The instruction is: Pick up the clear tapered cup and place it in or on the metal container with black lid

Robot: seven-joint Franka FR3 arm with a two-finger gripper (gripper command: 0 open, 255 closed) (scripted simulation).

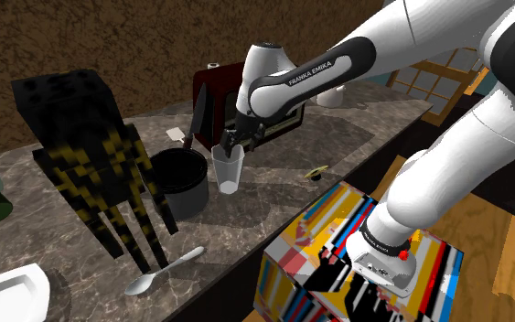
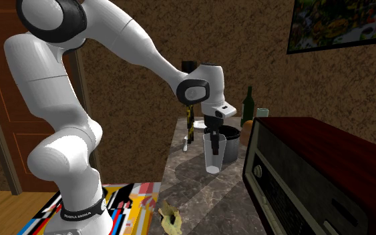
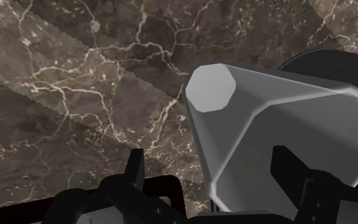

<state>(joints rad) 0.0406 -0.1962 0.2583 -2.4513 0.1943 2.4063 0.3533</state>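
The clear tapered cup (image 1: 229, 172) (image 2: 212, 155) stands upright on the marble counter (image 1: 273, 197), beside the dark metal container with its black lid (image 1: 180, 178) (image 2: 228, 141). My gripper (image 1: 232, 143) (image 2: 213, 131) points down right over the cup's rim. In the wrist view the cup (image 3: 260, 114) looks grey, and the container (image 3: 327, 63) is the dark shape behind it. The fingers stand apart and straddle one side of the rim: one fingertip (image 3: 287, 164) is over the cup's mouth, the other (image 3: 135, 167) is outside with a gap to the wall. The gripper is open.
A tall black and yellow blocky object (image 1: 91, 155) stands on the container's far side from the cup. A dark red radio (image 1: 214, 99) (image 2: 313, 177) sits behind the cup. A spoon (image 1: 159, 272) and a white dish (image 1: 8, 293) lie near the counter's front edge. A green bottle (image 2: 249, 103) stands farther back.
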